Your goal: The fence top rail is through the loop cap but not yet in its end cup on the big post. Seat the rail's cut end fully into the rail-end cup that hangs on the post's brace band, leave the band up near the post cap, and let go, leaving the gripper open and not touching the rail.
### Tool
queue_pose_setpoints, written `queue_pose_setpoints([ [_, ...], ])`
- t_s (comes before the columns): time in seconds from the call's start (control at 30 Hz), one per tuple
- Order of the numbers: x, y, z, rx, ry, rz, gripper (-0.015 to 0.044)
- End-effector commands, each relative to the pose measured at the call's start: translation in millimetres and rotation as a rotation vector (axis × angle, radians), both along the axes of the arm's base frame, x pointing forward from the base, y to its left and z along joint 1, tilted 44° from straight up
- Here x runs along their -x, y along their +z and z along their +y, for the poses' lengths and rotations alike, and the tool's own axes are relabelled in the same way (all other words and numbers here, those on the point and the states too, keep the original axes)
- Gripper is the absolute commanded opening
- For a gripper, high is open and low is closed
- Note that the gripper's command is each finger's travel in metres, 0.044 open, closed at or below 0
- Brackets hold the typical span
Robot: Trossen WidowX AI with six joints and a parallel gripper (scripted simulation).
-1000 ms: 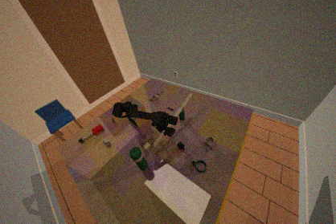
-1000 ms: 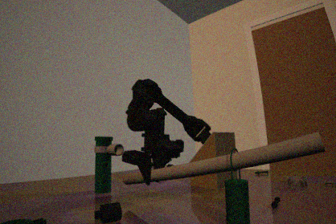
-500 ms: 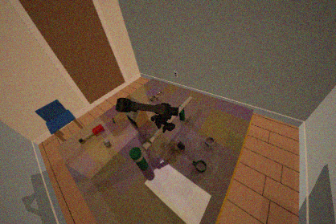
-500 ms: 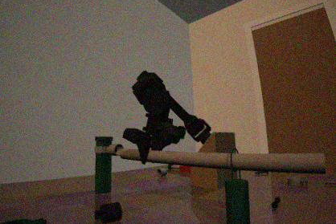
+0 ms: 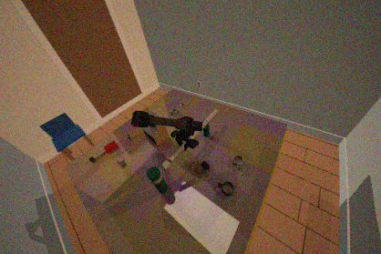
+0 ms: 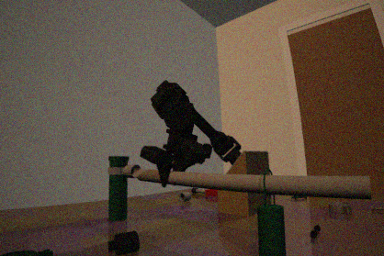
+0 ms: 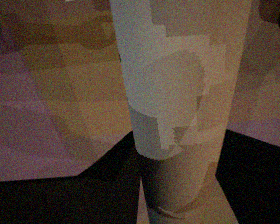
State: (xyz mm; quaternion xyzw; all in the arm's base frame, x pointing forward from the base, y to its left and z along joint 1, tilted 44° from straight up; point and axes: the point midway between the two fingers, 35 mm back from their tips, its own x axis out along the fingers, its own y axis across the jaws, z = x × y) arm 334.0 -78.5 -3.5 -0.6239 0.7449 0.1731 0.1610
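Observation:
The pale top rail [image 5: 191,138] [image 6: 276,183] [image 7: 181,90] lies nearly level. It passes through the loop cap [image 6: 264,181] on the small green post [image 5: 206,129] [image 6: 271,229]. Its cut end [image 6: 139,173] is at the mouth of the pale rail-end cup [image 6: 129,170] on the big green post [image 5: 157,179] [image 6: 118,193]. I cannot tell how deep the end sits. The band [image 6: 115,170] sits just under the post cap [image 6: 118,161]. My gripper [image 5: 184,144] [image 6: 163,178] [image 7: 169,134] is shut on the rail, close to the cup end.
A tan box [image 5: 160,136] [image 6: 250,183] stands behind the rail. A red block [image 5: 110,147], a white sheet [image 5: 200,218], a dark ring [image 5: 226,188] and small fittings lie on the mat. A black cylinder [image 6: 124,242] lies near the big post.

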Motion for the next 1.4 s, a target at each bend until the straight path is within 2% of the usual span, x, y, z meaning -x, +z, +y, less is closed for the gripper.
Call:
queue_pose_setpoints([
  [0.0,-1.3,1.1,1.2,0.0,0.005,0.0,0.0],
  [0.9,-9.1,11.3,1.9,0.0,0.005,0.0,0.0],
  [1.37,-3.9,21.9,-13.1,-0.005,-0.002,0.012,0.0],
])
